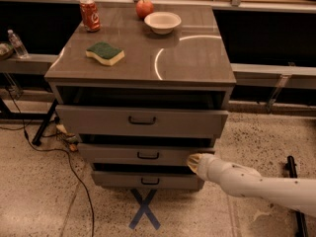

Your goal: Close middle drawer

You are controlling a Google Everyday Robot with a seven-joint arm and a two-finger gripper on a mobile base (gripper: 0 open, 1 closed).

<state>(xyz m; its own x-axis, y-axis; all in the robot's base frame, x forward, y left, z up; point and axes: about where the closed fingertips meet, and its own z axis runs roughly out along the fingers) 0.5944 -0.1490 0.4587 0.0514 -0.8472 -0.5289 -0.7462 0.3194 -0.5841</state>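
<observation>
While the middle drawer [123,153] sits pulled out, the gripper [194,162] is right at its near right corner.
Can [90,15], sponge [104,53], apple [144,8] and bowl [163,21] sit on the cabinet top [197,58]. The drawer is second of three below, and the white arm [256,184] reaches in from the right. Clenched or released, I can't tell.

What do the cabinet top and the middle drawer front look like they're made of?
The cabinet top: probably laminate or coated board, glossy grey-brown, since it mirrors a bright arc of light. The middle drawer: perhaps painted metal or laminate, matte grey, showing no glare. The gripper sits at the right end of its front.
</observation>
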